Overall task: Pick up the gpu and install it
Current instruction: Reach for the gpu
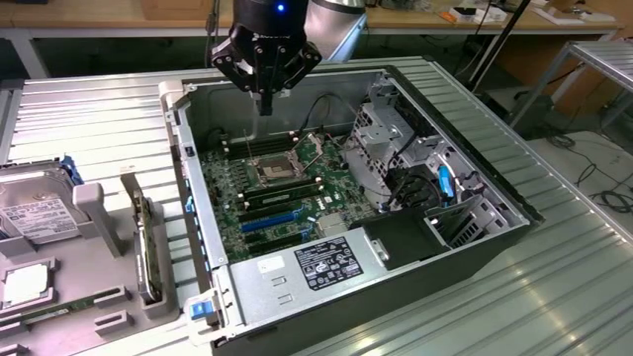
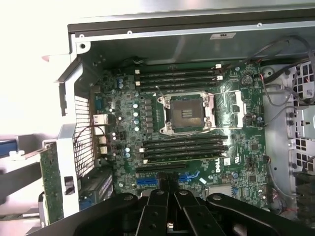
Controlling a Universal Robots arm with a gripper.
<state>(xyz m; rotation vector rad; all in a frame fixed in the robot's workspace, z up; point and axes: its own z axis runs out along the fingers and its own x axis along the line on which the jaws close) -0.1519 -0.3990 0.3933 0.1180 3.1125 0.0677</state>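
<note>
Gripper (image 1: 265,100): jaws closed, empty, above motherboard (image 1: 282,185) in open case (image 1: 494,196). Gpu (image 1: 148,248): on edge in grey holder (image 1: 99,222), exterior view's left, outside case, well apart from gripper. Risk, judged: case wall between them, low sideways approach could clip it; closed jaws would knock card. Exterior view gives holder, hard drive (image 1: 35,215); wrist view gives blue slots (image 2: 147,180)

Even, bright light fills the exterior view; the ribbed tabletop (image 1: 89,119) gleams pale, and the case (image 1: 494,185) interior lies in soft shadow. In the wrist view the area outside the case burns out white, the motherboard (image 2: 246,162) is evenly lit, the gripper (image 2: 166,184) dark.
</note>
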